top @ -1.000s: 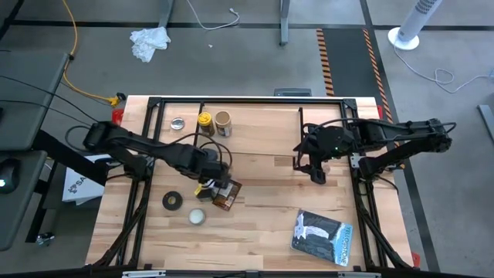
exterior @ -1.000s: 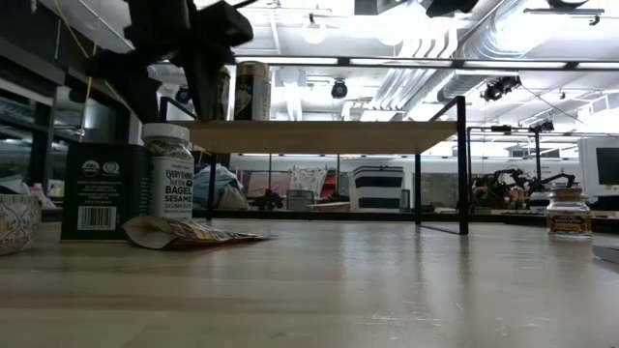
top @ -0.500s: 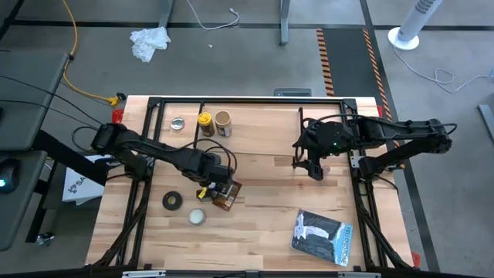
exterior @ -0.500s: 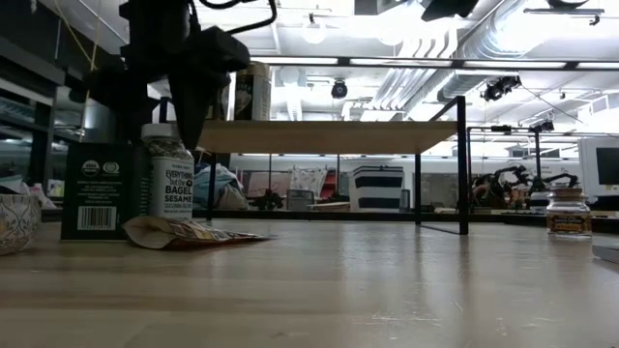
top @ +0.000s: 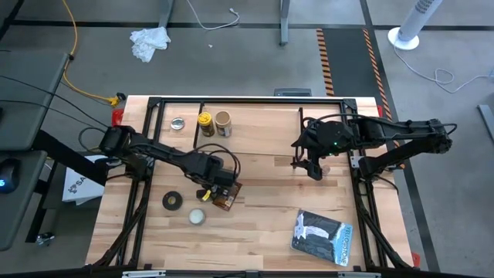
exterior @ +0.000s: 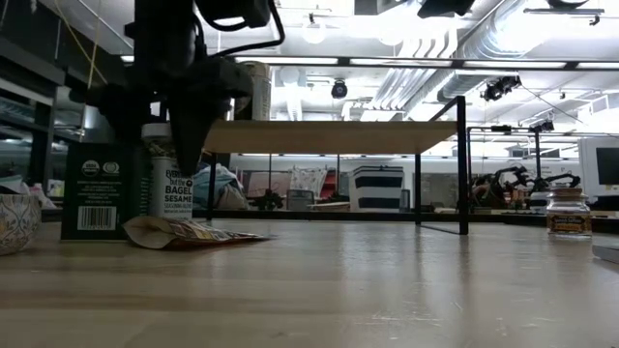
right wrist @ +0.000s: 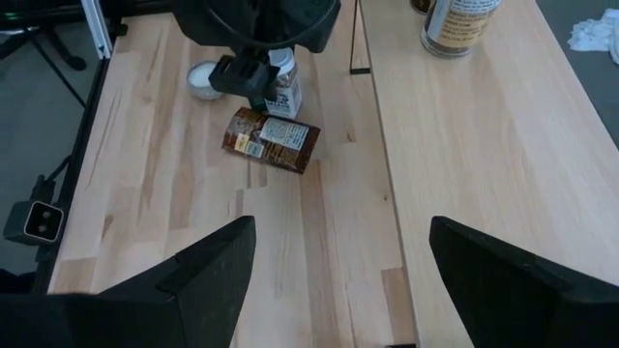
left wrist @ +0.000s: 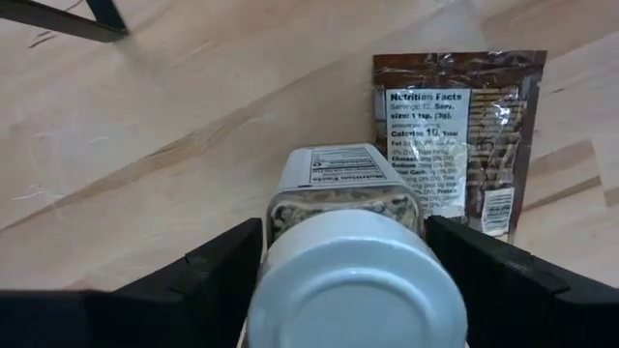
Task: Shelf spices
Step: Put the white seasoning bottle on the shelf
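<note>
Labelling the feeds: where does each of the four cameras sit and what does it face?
High: overhead, straight down on the table; both arms, shelf.
Low: table height, level across into the room; left gripper around the white-capped bottle.
Left wrist: looks past its fingers flanking the bottle's cap; brown packet beyond.
Right wrist: right gripper open, facing the left arm across the table.
Shared: bottle and packet show in all four.
</note>
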Controlling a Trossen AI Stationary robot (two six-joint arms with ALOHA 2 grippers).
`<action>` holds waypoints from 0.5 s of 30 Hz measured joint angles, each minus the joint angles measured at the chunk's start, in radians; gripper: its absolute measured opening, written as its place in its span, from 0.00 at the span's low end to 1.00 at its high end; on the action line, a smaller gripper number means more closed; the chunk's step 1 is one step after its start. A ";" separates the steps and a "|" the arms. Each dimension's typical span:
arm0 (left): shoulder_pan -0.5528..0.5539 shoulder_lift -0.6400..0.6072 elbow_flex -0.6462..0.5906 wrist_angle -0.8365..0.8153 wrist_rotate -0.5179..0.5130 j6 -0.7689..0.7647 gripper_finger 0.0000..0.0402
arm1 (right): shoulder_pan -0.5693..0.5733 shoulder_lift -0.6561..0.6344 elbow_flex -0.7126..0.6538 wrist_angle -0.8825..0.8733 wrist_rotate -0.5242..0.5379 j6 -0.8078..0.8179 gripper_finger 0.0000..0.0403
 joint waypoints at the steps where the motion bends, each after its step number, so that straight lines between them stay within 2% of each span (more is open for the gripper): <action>1: -0.001 0.000 0.000 -0.005 -0.003 -0.003 0.68 | 0.000 0.000 0.000 0.000 0.000 0.000 0.76; 6: -0.006 -0.001 0.000 -0.045 0.001 -0.034 0.48 | 0.000 0.000 0.000 0.000 0.000 0.000 0.76; 10: -0.008 -0.021 0.010 -0.041 0.014 -0.015 0.47 | 0.000 0.000 0.000 0.000 0.000 0.000 0.76; 15: -0.019 -0.116 0.139 -0.069 0.008 0.140 0.47 | 0.000 0.000 0.000 -0.003 0.000 0.000 0.76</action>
